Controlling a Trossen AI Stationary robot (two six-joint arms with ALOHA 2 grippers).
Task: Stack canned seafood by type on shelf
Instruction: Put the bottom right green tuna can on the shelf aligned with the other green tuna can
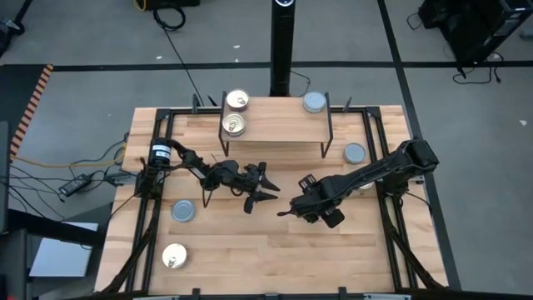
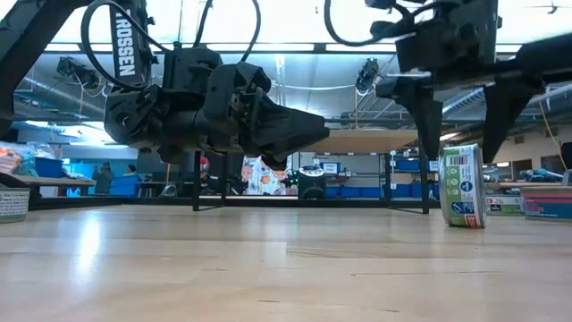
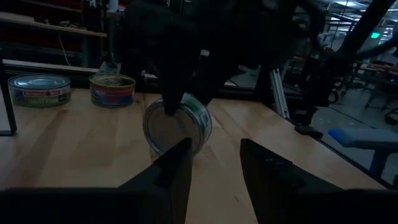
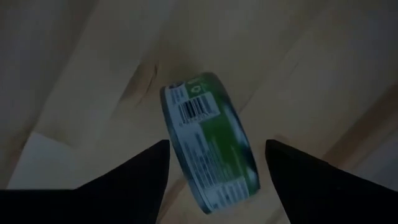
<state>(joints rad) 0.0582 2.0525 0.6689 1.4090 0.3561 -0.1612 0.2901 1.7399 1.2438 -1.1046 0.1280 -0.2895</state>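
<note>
**A:** Nearest to the low camera hung the left gripper (image 2: 313, 125), over the middle of the table (image 1: 250, 258). Its fingers were moderately apart and held nothing. How far was the task?

**B:** Less than half done, I judged. Starting from the left, one gold tin (image 1: 174, 256) and one grey tin (image 1: 183, 211) lay flat on the table. On the shelf (image 1: 275, 129), a gold pair (image 1: 234, 125) lay side by side at the left end, not one upon the other. A lone grey tin (image 1: 314, 102) sat at the right end.

**A:** And the right gripper (image 1: 289, 208)?

**B:** It stood wide, with its fingers on either side of a standing tin (image 2: 463, 185). That tin rested on its edge on the table, in front of the shelf. The gripper was not closed on it.

**A:** The count?

**B:** Three were on the shelf and five were off it. To the right of the shelf lay a further grey tin (image 1: 355, 153), and the left wrist view showed a gold-lidded tin (image 3: 112, 90) beside it. That made four gold, and four grey if the standing one was grey, which I could not tell surely.

**A:** What remained?

**B:** Five tins still had to go up, and all the real stacking had to be done.
</note>
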